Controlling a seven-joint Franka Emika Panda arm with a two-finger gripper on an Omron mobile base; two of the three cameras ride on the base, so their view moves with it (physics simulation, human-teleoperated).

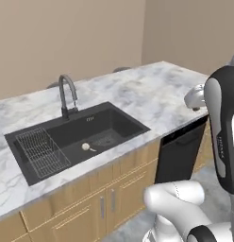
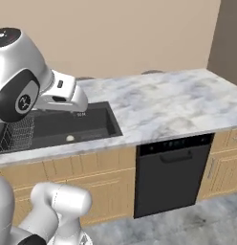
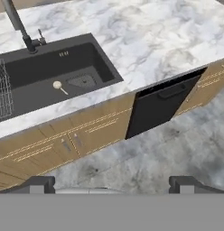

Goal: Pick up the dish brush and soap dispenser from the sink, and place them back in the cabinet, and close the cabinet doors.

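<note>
Fingers (image 3: 111, 182) stand wide apart with nothing between them, only their dark tips showing above the floor, well short of the counter (image 3: 145, 36). Far ahead and to their left lies the sink (image 3: 50, 74), its left end with the wire rack cut off. On its floor near the drain rests the dish brush (image 3: 57, 85), tiny and hard to make out.

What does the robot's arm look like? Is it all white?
Mostly white. The arm has smooth, rounded, glossy white shells with dark, nearly black bands and caps at the joints. One big round joint carries a small white logo on its dark cap. A thin line of light lettering runs down a dark band. The gripper has two small dark grey, blocky fingertips.
</note>
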